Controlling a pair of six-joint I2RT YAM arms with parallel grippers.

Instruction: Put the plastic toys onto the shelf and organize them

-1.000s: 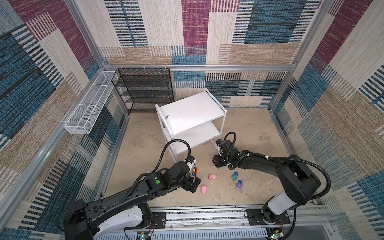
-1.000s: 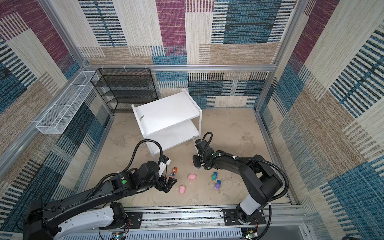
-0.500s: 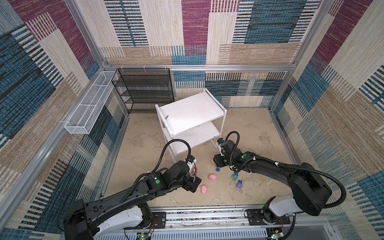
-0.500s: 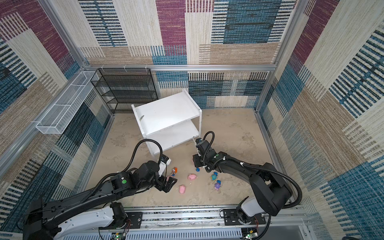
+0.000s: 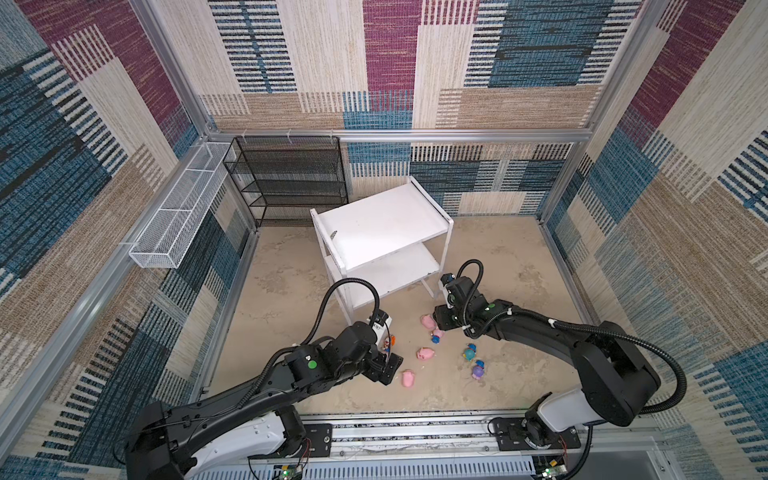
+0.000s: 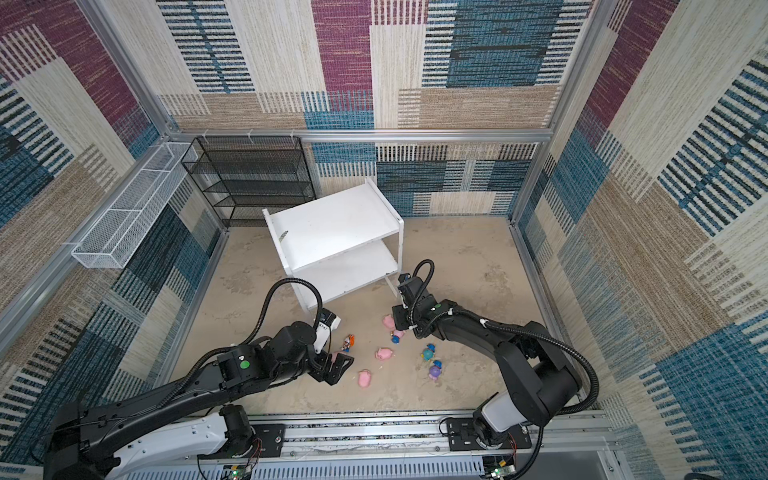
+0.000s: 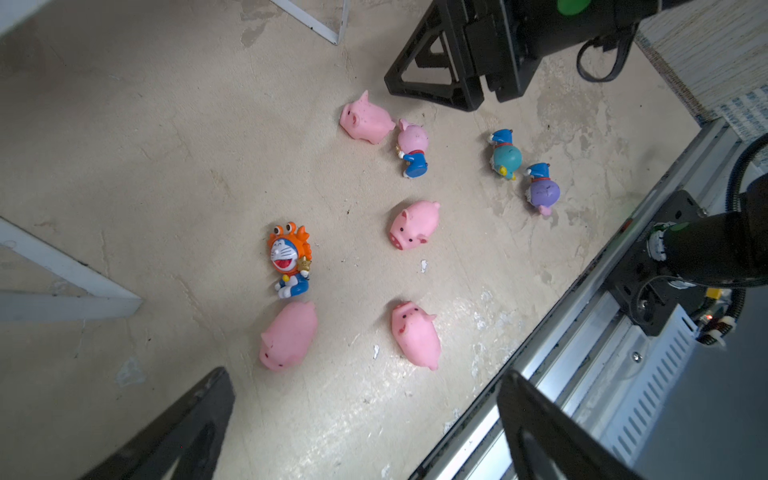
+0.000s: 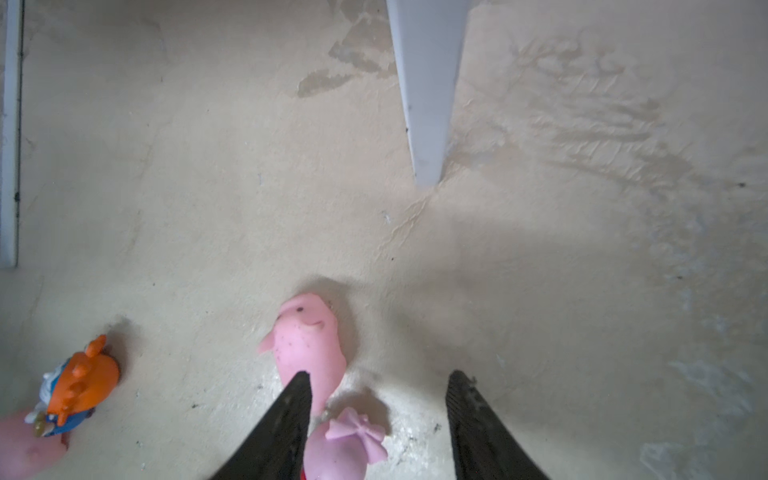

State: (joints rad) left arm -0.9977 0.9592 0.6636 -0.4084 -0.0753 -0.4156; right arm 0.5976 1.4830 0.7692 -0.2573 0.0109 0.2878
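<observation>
Your left claw [image 7: 365, 376] is spread wide; your right claw [image 8: 379, 375] is part open near the pink-hooded toy [image 8: 345, 444] (shelf [image 5: 386, 224] at eleven o'clock).

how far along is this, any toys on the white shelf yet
Done: nothing; both boards of the shelf look bare and all eight toys lie on the floor. In hand: nothing held; the part-open right gripper hovers near the pink-hooded figurine; the left gripper hovers open. Left: all eight placements.
</observation>
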